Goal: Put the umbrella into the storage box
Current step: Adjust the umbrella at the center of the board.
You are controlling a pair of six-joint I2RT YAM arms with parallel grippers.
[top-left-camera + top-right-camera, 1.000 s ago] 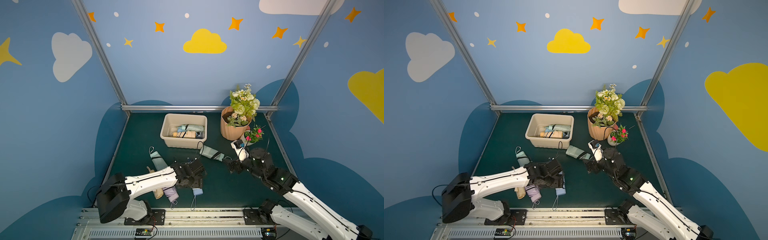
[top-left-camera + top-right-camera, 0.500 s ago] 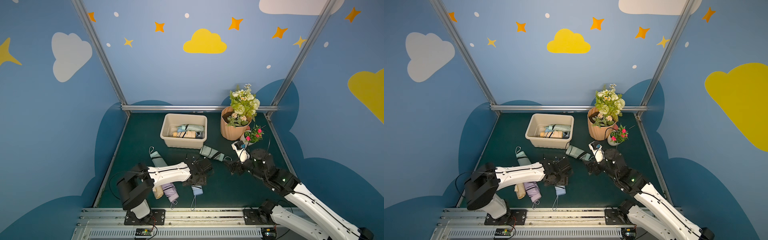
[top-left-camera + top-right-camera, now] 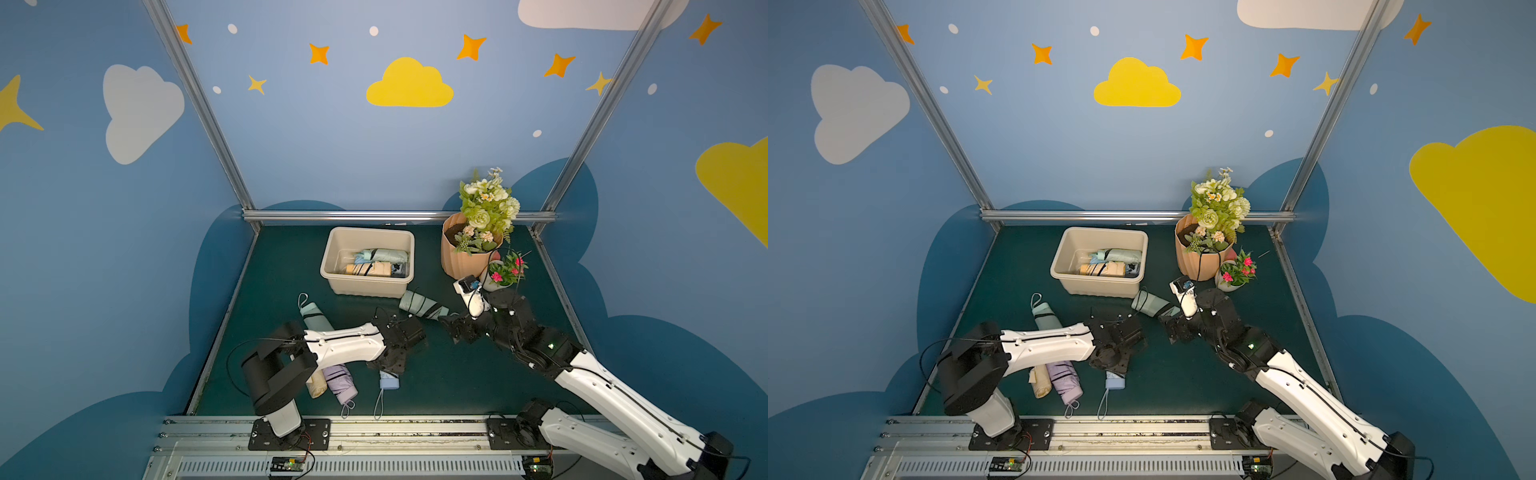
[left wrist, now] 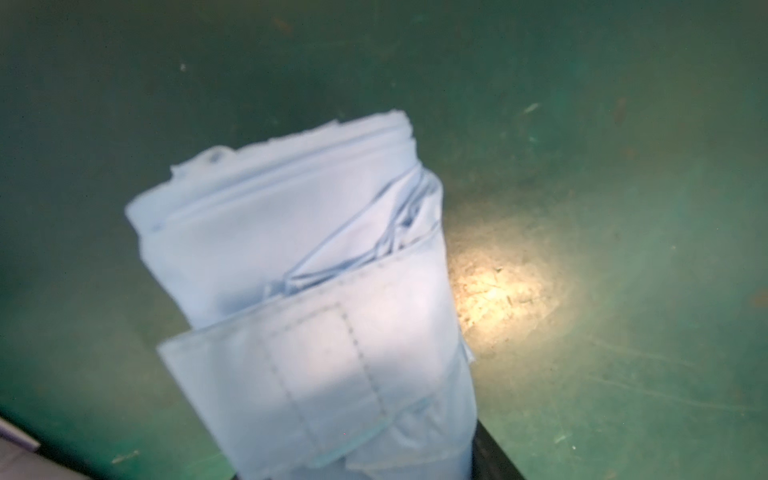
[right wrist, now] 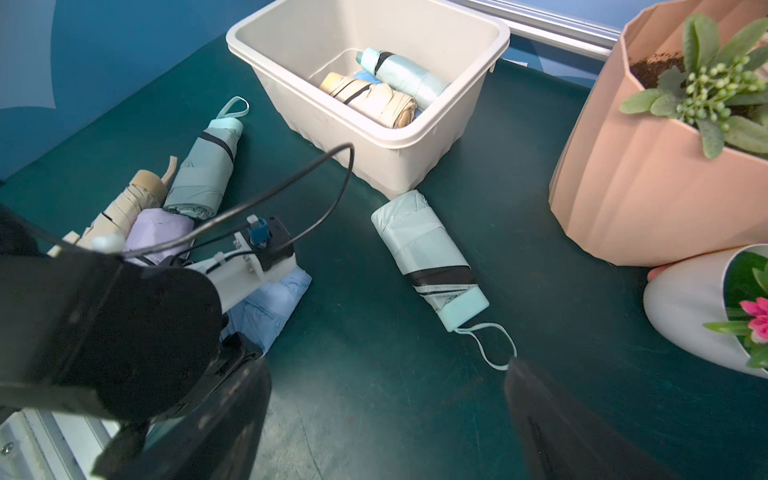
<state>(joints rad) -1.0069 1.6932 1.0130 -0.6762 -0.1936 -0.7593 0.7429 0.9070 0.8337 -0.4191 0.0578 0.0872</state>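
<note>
A folded light blue umbrella (image 4: 299, 266) lies on the green mat near the front, its handle end (image 3: 389, 381) sticking out from under my left gripper (image 3: 390, 361). The left gripper (image 4: 357, 457) is shut on it, one dark finger (image 4: 490, 453) pressed to its side. The cream storage box (image 3: 365, 286) stands at the back with folded umbrellas inside. My right gripper (image 5: 386, 370) hangs open just short of a mint umbrella (image 5: 424, 249) in front of the box, and that umbrella's strap loop (image 5: 490, 345) reaches one of the right gripper's fingertips.
A mint umbrella (image 3: 316, 318), a lilac one (image 3: 340, 382) and a beige one (image 3: 316, 384) lie under my left arm. A ribbed peach flower pot (image 3: 465, 257) and a small white pot (image 3: 498, 278) stand close to the right arm. Metal rails edge the mat.
My left arm has reached further toward the middle and come down over the light blue umbrella, and its jaws have narrowed onto it. The right arm has barely moved.
</note>
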